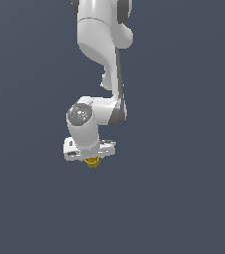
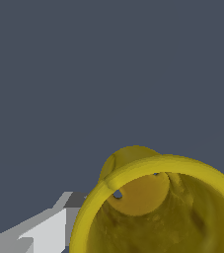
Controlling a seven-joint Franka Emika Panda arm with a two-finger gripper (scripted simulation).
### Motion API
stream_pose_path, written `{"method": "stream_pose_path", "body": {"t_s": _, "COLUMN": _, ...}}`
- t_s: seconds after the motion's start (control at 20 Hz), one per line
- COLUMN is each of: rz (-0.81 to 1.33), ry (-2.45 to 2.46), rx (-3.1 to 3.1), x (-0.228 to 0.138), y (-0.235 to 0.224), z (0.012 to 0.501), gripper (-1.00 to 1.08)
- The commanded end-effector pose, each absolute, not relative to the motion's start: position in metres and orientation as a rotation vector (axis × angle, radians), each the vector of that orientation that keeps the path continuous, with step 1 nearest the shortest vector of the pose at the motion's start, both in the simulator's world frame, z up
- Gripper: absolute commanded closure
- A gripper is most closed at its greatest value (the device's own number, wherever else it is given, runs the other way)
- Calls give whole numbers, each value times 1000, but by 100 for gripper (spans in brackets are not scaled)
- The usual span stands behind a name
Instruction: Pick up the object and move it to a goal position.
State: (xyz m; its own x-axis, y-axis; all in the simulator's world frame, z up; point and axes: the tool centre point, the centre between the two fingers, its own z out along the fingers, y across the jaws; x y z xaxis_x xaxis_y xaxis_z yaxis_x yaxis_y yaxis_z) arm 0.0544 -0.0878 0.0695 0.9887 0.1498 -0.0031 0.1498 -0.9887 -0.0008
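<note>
The object, a small mustard-yellow cup (image 1: pixel 92 161), pokes out just below the white hand of my gripper (image 1: pixel 90 158), with its front rim and part of its open mouth showing in the exterior view. In the wrist view the cup (image 2: pixel 133 170) is very close and tilted, its open mouth and thin rim facing the camera and its inside bottom visible. One grey-white finger (image 2: pixel 54 225) presses against the outside of the cup's wall. The other finger is hidden by the cup. The gripper looks shut on the cup's wall.
A plain dark blue-grey ground (image 1: pixel 183 198) fills the scene all around the arm. No other objects, containers or edges are in either view.
</note>
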Motion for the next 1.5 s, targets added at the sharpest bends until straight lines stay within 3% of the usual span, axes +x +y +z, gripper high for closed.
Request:
{"method": "stream_pose_path", "body": {"t_s": 0.0, "rz": 1, "ry": -236, "rx": -3133, "x": 51, "y": -84, "z": 83, "gripper": 108}}
{"method": "stream_pose_path", "body": {"t_s": 0.5, "rz": 1, "ry": -237, "rx": -3133, "x": 24, "y": -62, "z": 167, "gripper": 108}}
{"method": "stream_pose_path", "body": {"t_s": 1.45, "rz": 1, "ry": -237, "rx": -3134, "x": -39, "y": -5, "z": 379, "gripper": 108}}
